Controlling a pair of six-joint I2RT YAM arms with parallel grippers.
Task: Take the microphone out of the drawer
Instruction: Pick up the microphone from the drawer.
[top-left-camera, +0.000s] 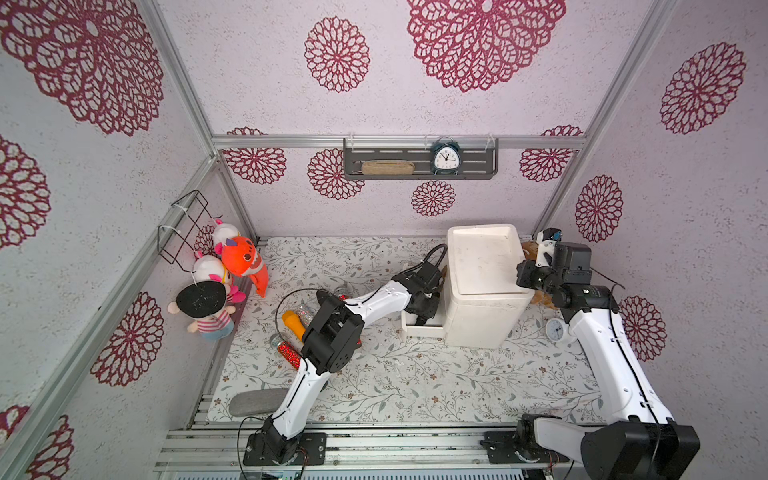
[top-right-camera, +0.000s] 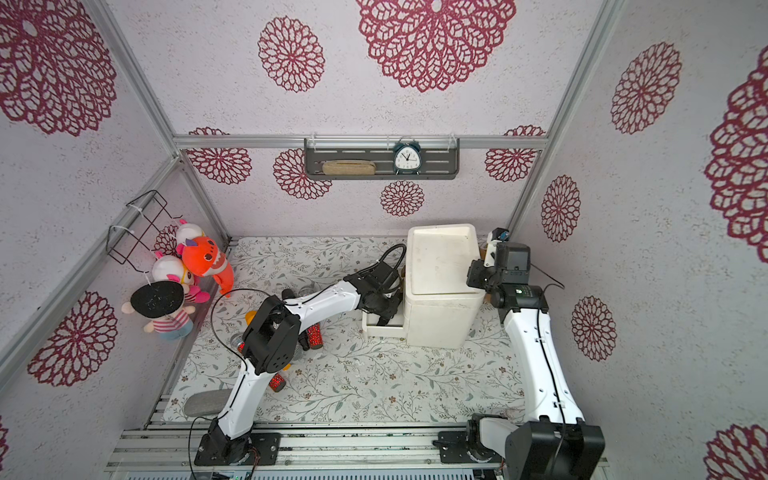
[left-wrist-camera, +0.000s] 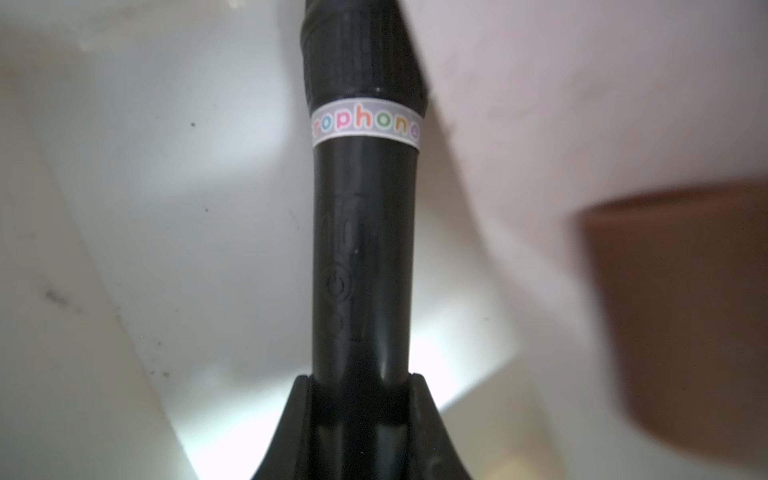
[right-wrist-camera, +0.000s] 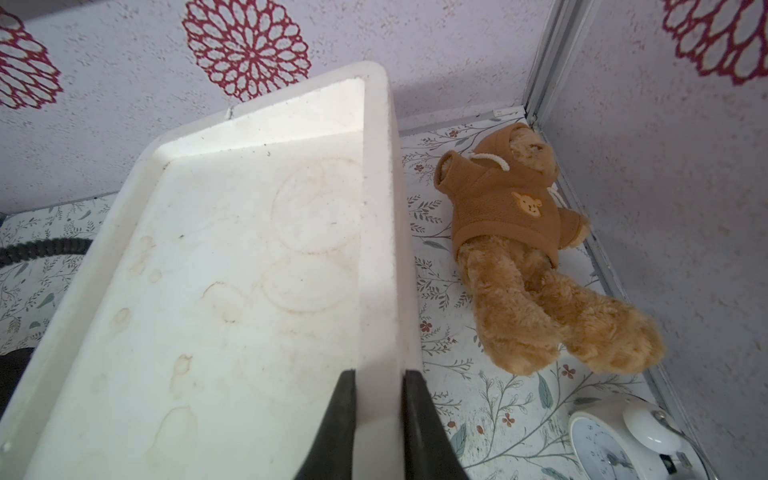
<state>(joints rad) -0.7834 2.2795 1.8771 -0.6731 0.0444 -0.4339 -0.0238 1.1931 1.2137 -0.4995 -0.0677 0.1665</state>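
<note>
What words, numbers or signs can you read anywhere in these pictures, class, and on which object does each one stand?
"rophone": coloured letters on the pale band around the black microphone; the ends of the word curve out of sight.
Power symbol: moulded into the microphone's handle.
Dark alarm clock on the wall shelf: dial numerals too small to read.
White alarm clock: dial numerals too blurred to read.

Quick tally: 1 black mic (left-wrist-camera: 363, 249) at the left claw (left-wrist-camera: 361, 386), 1 drawer unit (top-left-camera: 482, 266) at the right claw (right-wrist-camera: 378, 374), 2 clocks, white clock (right-wrist-camera: 602, 446) near that claw, teal clock (top-left-camera: 445, 157) well beyond it, 5 plushies (top-left-camera: 243, 257), teddy (right-wrist-camera: 505, 208) just beside the right claw, other 4 well apart from both, plus glitter mics (top-right-camera: 313, 334) left of the left claw, half hidden, no firm count.
</note>
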